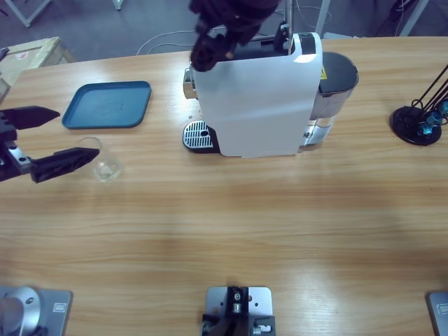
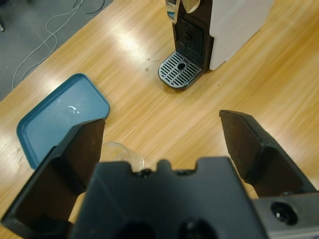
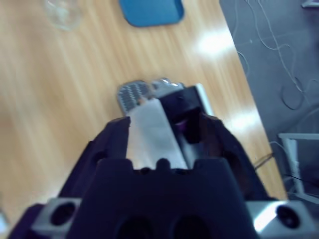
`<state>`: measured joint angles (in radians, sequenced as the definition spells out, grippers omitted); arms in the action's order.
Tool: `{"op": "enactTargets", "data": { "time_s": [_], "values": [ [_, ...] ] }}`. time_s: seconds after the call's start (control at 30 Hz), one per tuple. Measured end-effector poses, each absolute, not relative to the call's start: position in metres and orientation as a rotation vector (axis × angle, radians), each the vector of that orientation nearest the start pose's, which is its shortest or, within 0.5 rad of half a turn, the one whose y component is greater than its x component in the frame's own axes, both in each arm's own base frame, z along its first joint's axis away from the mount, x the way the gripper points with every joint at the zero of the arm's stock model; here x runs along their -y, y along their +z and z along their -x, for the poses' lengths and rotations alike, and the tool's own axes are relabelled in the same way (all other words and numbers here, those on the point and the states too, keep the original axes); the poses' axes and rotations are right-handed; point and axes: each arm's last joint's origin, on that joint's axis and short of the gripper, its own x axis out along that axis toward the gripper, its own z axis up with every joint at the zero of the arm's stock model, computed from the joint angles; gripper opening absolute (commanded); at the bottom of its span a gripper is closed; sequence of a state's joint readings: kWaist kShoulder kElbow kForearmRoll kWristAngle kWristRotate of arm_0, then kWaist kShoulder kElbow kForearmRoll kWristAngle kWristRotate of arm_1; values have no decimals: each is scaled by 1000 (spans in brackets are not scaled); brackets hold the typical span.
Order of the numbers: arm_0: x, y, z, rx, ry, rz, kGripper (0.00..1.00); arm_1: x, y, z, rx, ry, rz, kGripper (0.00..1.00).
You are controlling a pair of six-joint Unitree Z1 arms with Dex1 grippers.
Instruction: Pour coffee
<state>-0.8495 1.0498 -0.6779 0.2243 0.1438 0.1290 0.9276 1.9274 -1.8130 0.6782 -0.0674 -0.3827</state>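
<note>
A small clear glass stands on the wooden table, left of the white coffee machine. I see no coffee in it or anywhere else. My left gripper hovers open at the left edge, with the glass just off its nearer jaw. In the left wrist view the glass peeks out beside the gripper's body, under the open left gripper. My right gripper hangs above the machine's top, open with a narrow gap and gripping nothing. In the high view the right gripper comes down from the top.
A blue tray lies behind the glass, left of the machine's drip grate. A black stand sits at the far right. A wooden crate is off the table's back left corner.
</note>
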Motion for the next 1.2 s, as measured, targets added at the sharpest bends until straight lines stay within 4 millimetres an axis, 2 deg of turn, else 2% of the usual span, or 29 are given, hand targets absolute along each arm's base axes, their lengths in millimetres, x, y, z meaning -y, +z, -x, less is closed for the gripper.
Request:
{"op": "enactTargets", "data": {
  "time_s": [0.07, 0.13, 0.3, 0.4, 0.47, 0.57, 0.73, 0.8, 0.9, 1.07, 1.2],
  "values": [
    [106, 315, -103, -490, -720, -409, 991, -336, 382, -243, -593, 960, 657, 0],
    [107, 315, -103, -489, -720, -408, 991, -325, 378, -228, -648, 933, 576, 0],
    [106, 315, -103, -489, -720, -400, 991, -284, 368, -200, -758, 810, 402, 0],
    [106, 316, -103, -486, -722, -395, 988, -254, 359, -184, -770, 659, 265, 0],
    [107, 318, -103, -480, -725, -390, 987, -236, 362, -179, -734, 541, 170, 0],
    [108, 321, -103, -474, -733, -384, 987, -220, 374, -190, -647, 387, 26, 0],
    [107, 321, -102, -476, -732, -381, 987, -208, 394, -225, -520, 238, -216, 0],
    [105, 322, -101, -475, -732, -379, 987, -211, 398, -241, -496, 209, -282, 0],
    [105, 322, -101, -477, -731, -378, 991, -221, 395, -257, -492, 216, -334, 0],
    [106, 324, -101, -471, -731, -374, 991, -244, 386, -270, -498, 326, -390, 0],
    [106, 328, -102, -459, -725, -369, 991, -258, 383, -273, -494, 385, -392, 0]
  ]
}}
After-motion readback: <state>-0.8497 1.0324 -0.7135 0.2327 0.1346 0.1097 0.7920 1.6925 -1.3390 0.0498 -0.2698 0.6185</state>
